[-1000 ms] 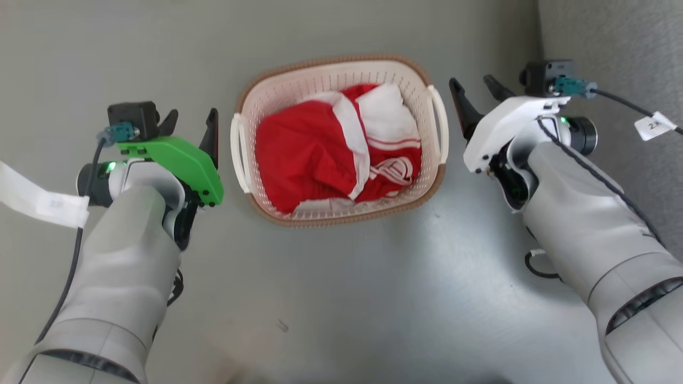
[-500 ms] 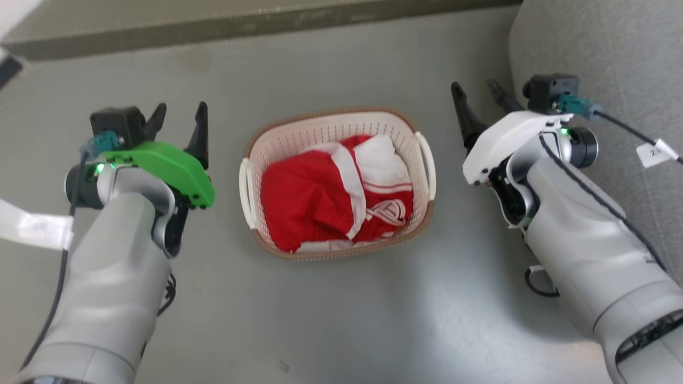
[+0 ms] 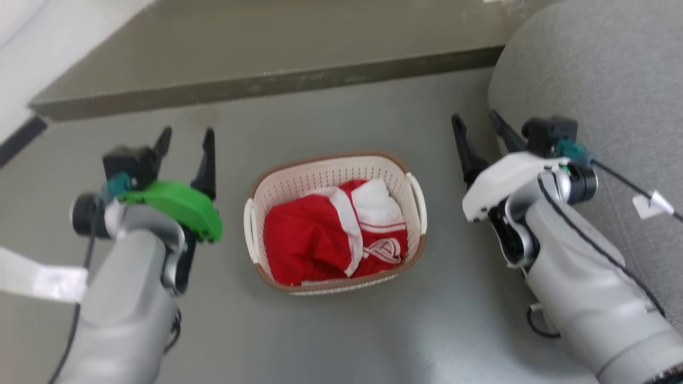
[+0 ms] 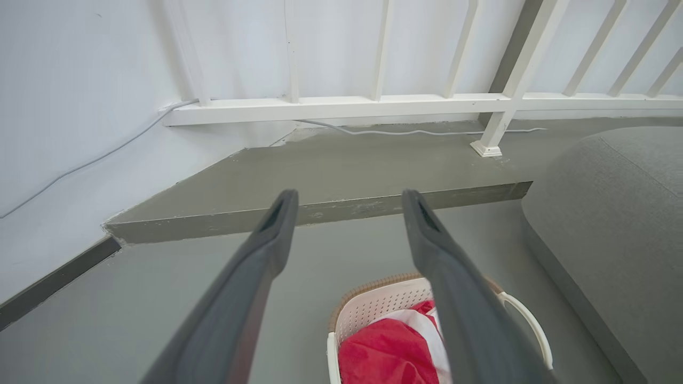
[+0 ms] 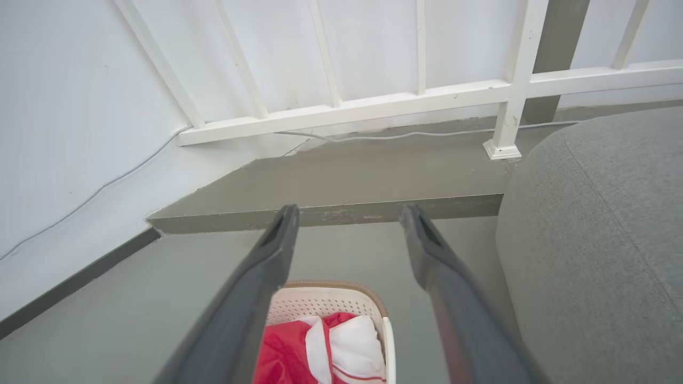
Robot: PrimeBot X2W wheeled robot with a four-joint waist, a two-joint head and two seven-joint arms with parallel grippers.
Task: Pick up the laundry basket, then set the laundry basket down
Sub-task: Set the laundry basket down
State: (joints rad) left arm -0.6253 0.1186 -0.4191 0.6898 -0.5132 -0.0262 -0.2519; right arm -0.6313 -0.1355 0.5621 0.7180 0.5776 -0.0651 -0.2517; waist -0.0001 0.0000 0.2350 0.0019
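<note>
The laundry basket [image 3: 325, 172], cream-white with a brown rim and white side handles, stands on the grey floor between my arms, holding red and white clothes [image 3: 333, 240]. My left gripper [image 3: 184, 140] hangs open to its left, well apart from it. My right gripper [image 3: 477, 122] is open on the other side, also clear of the basket. In the left wrist view the laundry basket [image 4: 379, 306] lies low between and under my open left gripper [image 4: 349, 205]. In the right wrist view the laundry basket [image 5: 331, 301] shows below the open right gripper [image 5: 347, 218].
A grey cushioned seat [image 3: 597, 69] rises close to the right arm. Beyond the basket a low concrete step [image 3: 267, 85] crosses the floor, with a white railing [image 4: 373, 101] and a cable along the wall behind it. White wall stands at the left.
The head camera has tilted up, so the basket sits lower and smaller and the step has come into sight. Both grippers stay open and now look farther from the basket.
</note>
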